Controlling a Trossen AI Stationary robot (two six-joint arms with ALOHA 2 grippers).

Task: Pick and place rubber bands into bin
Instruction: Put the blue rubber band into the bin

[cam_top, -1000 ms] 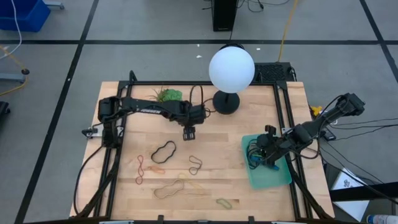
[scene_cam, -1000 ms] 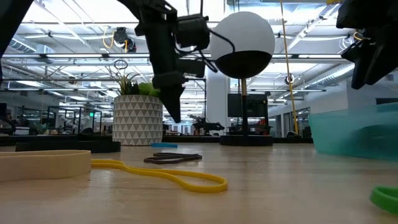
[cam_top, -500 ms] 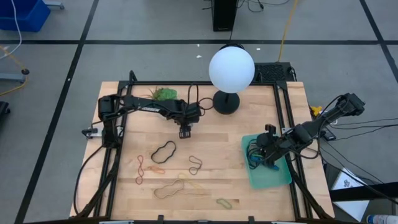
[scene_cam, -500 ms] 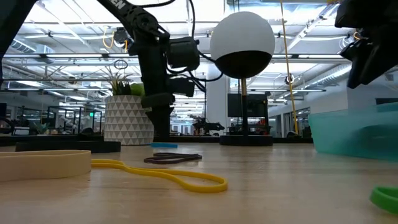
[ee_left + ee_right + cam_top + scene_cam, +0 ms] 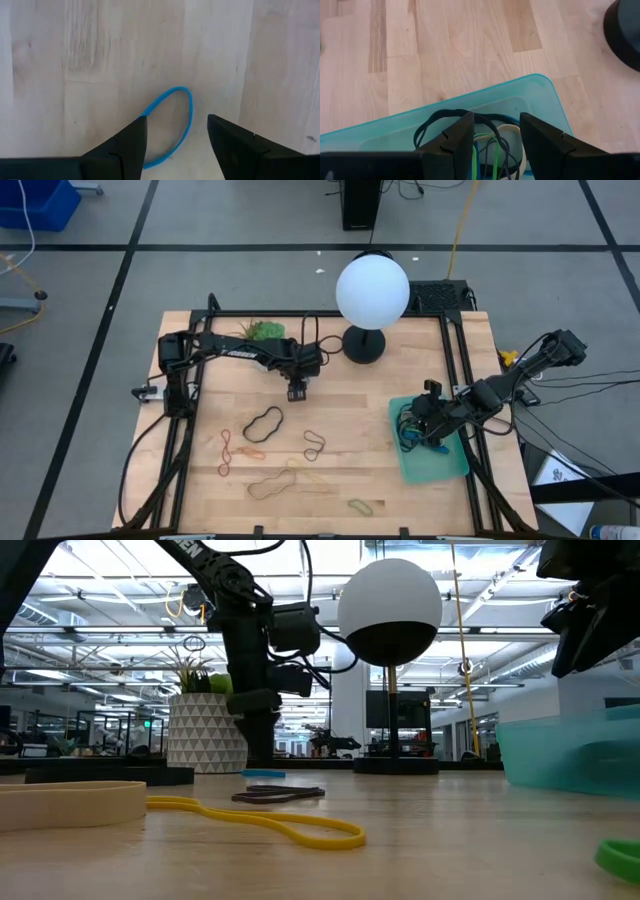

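Note:
My left gripper (image 5: pixel 297 392) is open and points down at the table's middle. Its fingers stand on either side of a blue rubber band (image 5: pixel 175 89) that lies flat on the wood; it also shows in the low view (image 5: pixel 262 773). More bands lie nearer the front edge: black (image 5: pixel 264 422), orange (image 5: pixel 226 452), brown (image 5: pixel 315 443), tan (image 5: pixel 272 482), green (image 5: pixel 360 506). My right gripper (image 5: pixel 497 120) is open and empty above the far end of the teal bin (image 5: pixel 440 460), which holds several bands (image 5: pixel 485 137).
A lamp with a white globe (image 5: pixel 372 290) and a black base (image 5: pixel 364 343) stands at the far middle. A white patterned plant pot (image 5: pixel 205 732) stands close behind the left gripper. Black frame rails (image 5: pixel 178 450) run along the table's left and right sides.
My left gripper has gone a little toward the table's left edge and down, and has turned from a slant to point straight down over the blue band. For the last half second it has kept still.

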